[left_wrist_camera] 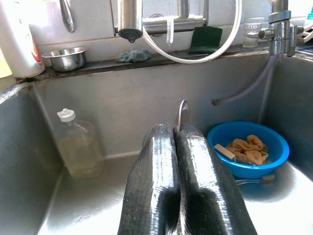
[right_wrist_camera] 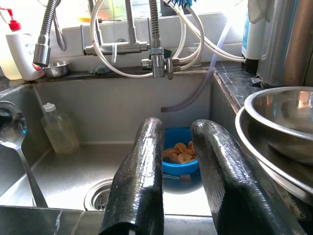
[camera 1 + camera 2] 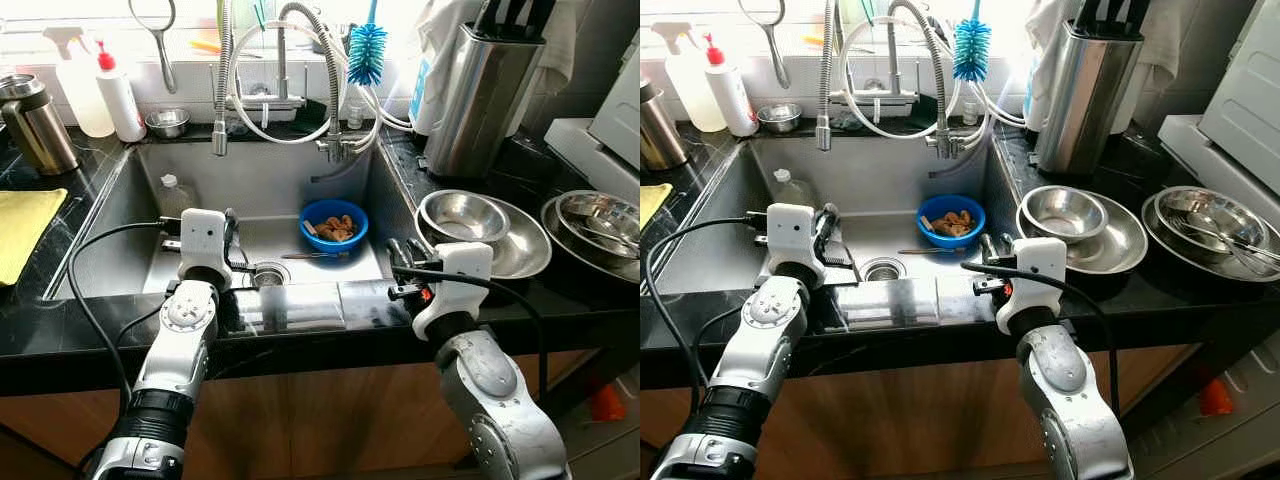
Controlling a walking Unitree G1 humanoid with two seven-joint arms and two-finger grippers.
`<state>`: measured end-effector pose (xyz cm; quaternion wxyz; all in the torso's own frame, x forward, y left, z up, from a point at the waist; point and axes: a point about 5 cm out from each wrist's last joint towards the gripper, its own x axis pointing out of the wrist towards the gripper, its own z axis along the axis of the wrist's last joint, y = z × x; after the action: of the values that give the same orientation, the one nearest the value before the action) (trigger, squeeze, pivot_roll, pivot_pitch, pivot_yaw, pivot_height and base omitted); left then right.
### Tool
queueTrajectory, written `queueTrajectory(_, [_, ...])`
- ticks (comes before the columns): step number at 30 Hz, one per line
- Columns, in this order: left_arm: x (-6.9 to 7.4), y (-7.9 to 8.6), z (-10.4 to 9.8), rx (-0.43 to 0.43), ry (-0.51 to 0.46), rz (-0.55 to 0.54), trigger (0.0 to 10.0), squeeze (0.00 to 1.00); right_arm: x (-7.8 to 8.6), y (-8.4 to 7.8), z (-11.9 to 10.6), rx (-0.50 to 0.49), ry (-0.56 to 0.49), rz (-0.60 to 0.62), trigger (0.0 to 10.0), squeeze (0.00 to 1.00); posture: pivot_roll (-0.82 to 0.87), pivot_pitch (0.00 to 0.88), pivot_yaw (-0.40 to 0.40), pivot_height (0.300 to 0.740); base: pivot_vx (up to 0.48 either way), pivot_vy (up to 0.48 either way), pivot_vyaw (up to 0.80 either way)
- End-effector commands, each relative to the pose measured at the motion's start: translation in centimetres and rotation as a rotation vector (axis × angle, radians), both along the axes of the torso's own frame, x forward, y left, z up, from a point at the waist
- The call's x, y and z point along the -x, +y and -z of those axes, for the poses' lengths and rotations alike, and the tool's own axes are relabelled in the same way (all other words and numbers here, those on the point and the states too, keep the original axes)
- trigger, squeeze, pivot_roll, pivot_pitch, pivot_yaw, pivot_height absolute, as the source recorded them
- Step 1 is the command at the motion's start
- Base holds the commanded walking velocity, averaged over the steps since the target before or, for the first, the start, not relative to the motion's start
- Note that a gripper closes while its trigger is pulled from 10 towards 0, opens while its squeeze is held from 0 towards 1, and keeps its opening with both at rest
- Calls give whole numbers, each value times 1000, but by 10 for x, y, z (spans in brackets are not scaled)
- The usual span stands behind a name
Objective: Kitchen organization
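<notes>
my left gripper, clenched on a spoon above the sink, and my released right gripper frame unfinished tidying: blue bowl still inside.

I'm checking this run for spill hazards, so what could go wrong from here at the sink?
The left pincer is shut on a spoon gripped by its bowl end, so it may twist or slip into the sink. The blue bowl holding a brown cloth and a small block sits close ahead; a swing could tip it. The open right pincer is beside the stacked steel bowls and might knock them.
</notes>
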<state>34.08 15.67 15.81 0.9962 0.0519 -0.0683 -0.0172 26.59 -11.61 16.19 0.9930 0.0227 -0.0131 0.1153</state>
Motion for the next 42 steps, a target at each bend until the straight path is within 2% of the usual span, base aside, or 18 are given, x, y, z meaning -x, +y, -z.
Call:
queueTrajectory(1, [-2, -3, 1, -14, 20, 14, 10000, 757, -2, -1, 0, -1, -1, 5, 10000, 0, -56, 16, -11, 740, 0, 0, 0])
queueTrajectory(2, [-2, -3, 1, -14, 20, 14, 10000, 757, -2, -1, 0, -1, -1, 5, 10000, 0, -56, 16, -11, 740, 0, 0, 0])
queueTrajectory(3, [-2, -3, 2, -14, 23, 14, 10000, 1000, -2, -1, 0, -1, -1, 4, 10000, 0, -56, 16, -11, 740, 0, 0, 0])
queueTrajectory(26, [-1, -8, -2, 11, 7, 46, 10000, 1000, -4, -6, -1, -2, 0, 25, 10000, 0, -55, 35, -16, 740, 0, 0, 0])
queueTrajectory(27, [-1, -7, -3, 7, 0, 45, 10000, 188, -4, -8, -3, -12, -4, 40, 10000, 0, -55, 35, -16, 740, 0, 0, 0])
queueTrajectory(28, [-1, -7, -4, 7, -1, 44, 10000, 188, -4, -9, -4, -15, -5, 43, 10000, 0, -55, 35, -16, 740, 0, 0, 0])
queueTrajectory(29, [-2, -7, -5, 9, -5, 42, 10000, 0, -5, -11, -6, -19, -7, 58, 10000, 0, -55, 40, -16, 740, 0, 0, 0])
queueTrajectory(31, [-2, -5, -6, 10, -7, 39, 10000, 0, -9, -22, -17, -36, -34, 112, 10000, 0, -55, 40, -16, 740, 0, 0, 0])
queueTrajectory(33, [-2, -5, -6, 10, -7, 39, 10000, 0, -10, -25, -21, -47, -42, 128, 10000, 0, -55, 40, -16, 740, 0, 0, 0])
queueTrajectory(36, [-2, -5, -5, 9, -5, 39, 10000, 0, -14, -45, -29, -107, -28, 245, 10000, 0, -59, 44, -15, 740, 0, 0, 0])
queueTrajectory(37, [-2, -5, -5, 10, -6, 41, 10000, 0, -17, -59, -28, -148, 8, 323, 10000, 0, -62, 47, -14, 740, 0, 0, 0])
queueTrajectory(40, [-2, -6, -5, 8, -7, 45, 10000, 0, -18, -71, -28, -209, 10, 361, 10000, 0, -62, 46, -14, 740, 0, 0, 0])
queueTrajectory(41, [-1, -7, -6, 8, -9, 50, 10000, 0, -19, -76, -26, -231, 19, 370, 10000, 1000, -64, 46, -14, 740, 0, 0, 0])
queueTrajectory(42, [-1, -8, -6, 8, -9, 51, 10000, 0, -20, -78, -25, -241, 27, 376, 10000, 1000, -63, 42, -14, 740, 0, 0, 0])
